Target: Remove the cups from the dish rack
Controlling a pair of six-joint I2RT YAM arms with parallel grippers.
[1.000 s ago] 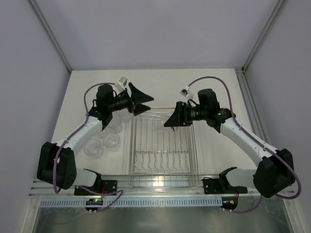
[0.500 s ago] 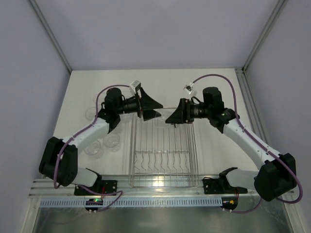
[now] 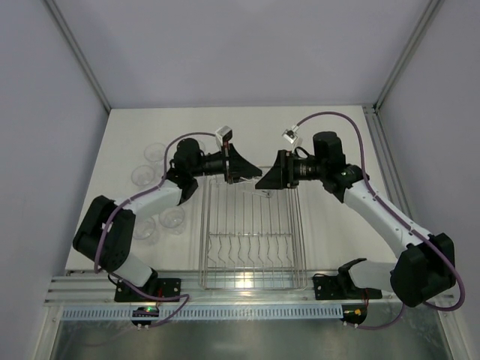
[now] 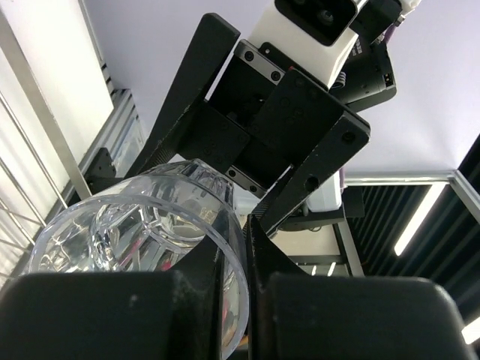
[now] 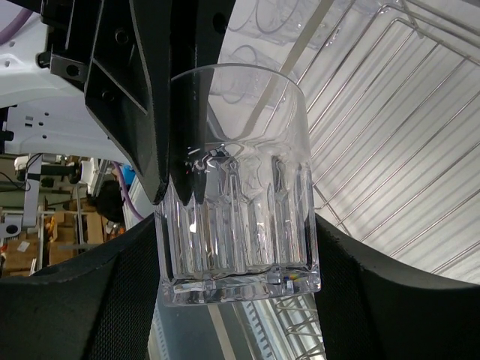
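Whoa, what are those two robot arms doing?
They seem to be passing a clear cup between them above the far end of the dish rack. The right gripper holds its sides, and the left gripper pinches its rim. On the table, left of the rack, stand other cups.

Robot lab cell: white table [image 3: 135,124], plain walls [image 3: 225,52], aluminium frame [image 3: 405,56].

One dish rack [image 3: 252,217], two hands, left hand [image 3: 246,171] and right hand [image 3: 264,181], and, as far as clear plastic can be counted, one cup [image 5: 236,187] over the dish rack's far end plus at least six cups [image 3: 155,152] [image 3: 142,176] [image 3: 172,217] [image 3: 144,228] on the tabletop [image 3: 330,142] left of the dish rack, seven or more in all.
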